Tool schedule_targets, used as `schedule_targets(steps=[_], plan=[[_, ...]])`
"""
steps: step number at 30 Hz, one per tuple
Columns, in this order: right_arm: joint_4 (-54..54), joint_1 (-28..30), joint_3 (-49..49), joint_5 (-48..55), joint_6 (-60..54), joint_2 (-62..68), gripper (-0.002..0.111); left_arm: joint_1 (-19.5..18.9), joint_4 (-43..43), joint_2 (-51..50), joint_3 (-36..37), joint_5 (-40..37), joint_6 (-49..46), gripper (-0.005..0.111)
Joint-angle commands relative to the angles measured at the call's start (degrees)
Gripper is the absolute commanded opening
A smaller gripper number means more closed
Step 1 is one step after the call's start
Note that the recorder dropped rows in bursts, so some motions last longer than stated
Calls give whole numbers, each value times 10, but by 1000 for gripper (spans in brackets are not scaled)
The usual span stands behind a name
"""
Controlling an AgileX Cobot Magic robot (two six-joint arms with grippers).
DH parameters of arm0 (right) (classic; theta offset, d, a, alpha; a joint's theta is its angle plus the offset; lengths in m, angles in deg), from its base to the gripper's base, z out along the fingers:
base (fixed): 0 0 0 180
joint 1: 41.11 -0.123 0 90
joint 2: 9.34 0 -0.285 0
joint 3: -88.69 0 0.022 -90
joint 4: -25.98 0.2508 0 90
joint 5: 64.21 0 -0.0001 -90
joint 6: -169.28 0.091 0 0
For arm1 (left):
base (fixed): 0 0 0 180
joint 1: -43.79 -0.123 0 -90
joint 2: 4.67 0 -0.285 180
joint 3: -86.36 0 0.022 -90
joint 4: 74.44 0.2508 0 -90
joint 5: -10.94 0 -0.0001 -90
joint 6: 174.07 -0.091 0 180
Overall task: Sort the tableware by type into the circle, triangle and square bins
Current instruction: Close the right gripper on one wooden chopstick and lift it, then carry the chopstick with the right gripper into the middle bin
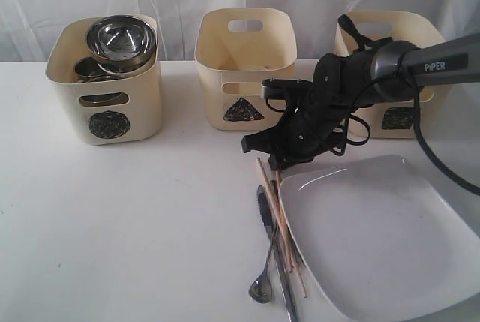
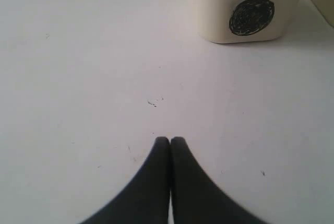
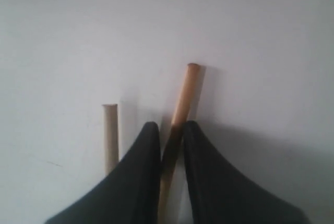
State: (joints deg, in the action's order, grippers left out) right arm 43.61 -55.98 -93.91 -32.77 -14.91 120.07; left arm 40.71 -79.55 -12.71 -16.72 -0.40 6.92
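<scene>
Chopsticks (image 1: 279,217) beside the plate (image 1: 375,239)
The right pincer (image 3: 170,127) is nearly closed, squeezing the brown chopstick (image 3: 183,96) near its end. The pale chopstick (image 3: 110,135) lies just beside it. A knife (image 1: 263,209) and spoon (image 1: 261,290) lie by the plate too. The left pincer (image 2: 169,140) is closed tight over the table (image 2: 78,51), holding nothing.

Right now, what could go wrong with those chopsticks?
The right gripper pinches only the darker chopstick. The paler chopstick lies outside it and may get left behind. The grip is near one end, so the stick might tilt or slip when lifted, perhaps bumping the plate beside it.
</scene>
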Motion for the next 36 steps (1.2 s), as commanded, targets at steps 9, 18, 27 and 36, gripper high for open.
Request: schedule_targets(steps=[9, 18, 27, 36], plan=[[197, 0, 4, 17, -142, -11, 0, -2, -3, 2, 3, 2, 2, 0], [199, 0, 4, 13, -142, -58, 0, -2, -3, 2, 3, 2, 2, 0], [200, 0, 4, 15, -188, -113, 0, -2, -3, 2, 3, 2, 2, 0], [203, 0, 4, -60, -231, -204, 0, -2, -3, 2, 3, 2, 2, 0]])
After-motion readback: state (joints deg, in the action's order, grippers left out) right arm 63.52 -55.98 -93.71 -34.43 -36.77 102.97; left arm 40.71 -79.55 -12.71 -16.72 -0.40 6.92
